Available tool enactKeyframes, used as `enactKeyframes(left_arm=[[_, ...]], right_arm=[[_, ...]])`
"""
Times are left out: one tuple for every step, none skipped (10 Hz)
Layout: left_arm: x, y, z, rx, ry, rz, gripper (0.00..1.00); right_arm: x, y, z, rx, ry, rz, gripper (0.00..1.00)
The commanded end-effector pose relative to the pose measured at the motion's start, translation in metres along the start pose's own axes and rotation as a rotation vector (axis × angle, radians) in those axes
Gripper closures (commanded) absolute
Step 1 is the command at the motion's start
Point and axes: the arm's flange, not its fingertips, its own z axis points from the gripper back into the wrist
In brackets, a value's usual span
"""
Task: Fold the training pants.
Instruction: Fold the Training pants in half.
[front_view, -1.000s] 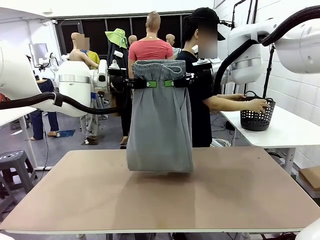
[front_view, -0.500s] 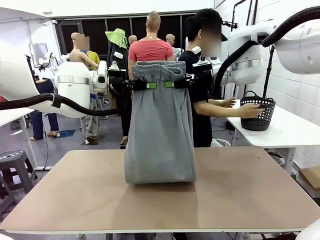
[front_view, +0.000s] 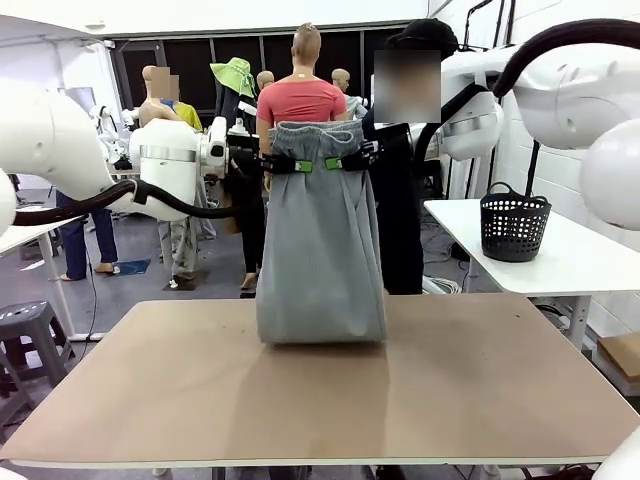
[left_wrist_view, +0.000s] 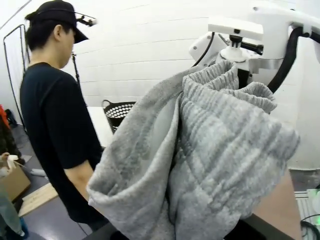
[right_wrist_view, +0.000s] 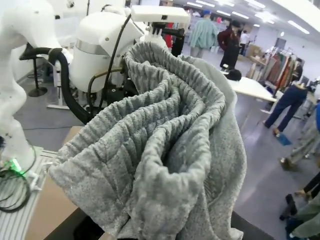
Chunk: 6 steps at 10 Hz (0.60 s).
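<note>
The two robot arms hold the training pants (front_view: 321, 240) up high over the table (front_view: 320, 400). The left gripper (front_view: 298, 165) is pinched tight on one side of the waistband, and the right gripper (front_view: 338, 162) is pinched tight on the other side. The grey pants hang straight down, and their bottom end rests on the table. A person (left_wrist_view: 55, 125) stands behind them, near a black basket (front_view: 515, 227).

Black basket (front_view: 515, 227) on side table (front_view: 560, 262)
</note>
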Motion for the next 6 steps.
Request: enactKeyframes(left_arm=[[0.023,0.022,-0.014,0.057,0.029,-0.025,1.0],[0.024,0.035,-0.013,0.076,0.037,-0.032,1.0],[0.02,0.042,-0.011,0.096,0.029,-0.013,1.0],[0.012,0.051,-0.006,0.122,0.037,-0.005,1.0],[0.001,0.052,0.0,0.144,0.044,0.008,1.0],[-0.009,0.049,0.004,0.143,0.039,0.026,1.0]], right_arm=[[0.019,-0.028,-0.003,-0.02,-0.013,0.009,1.0],[0.016,-0.044,-0.002,-0.011,-0.026,0.016,1.0],[0.009,-0.053,0.0,-0.007,-0.021,-0.006,1.0],[0.0,-0.061,-0.001,0.005,-0.014,-0.015,1.0],[-0.014,-0.06,-0.002,0.031,-0.002,-0.027,1.0],[-0.028,-0.056,-0.003,0.05,0.009,-0.038,1.0]])
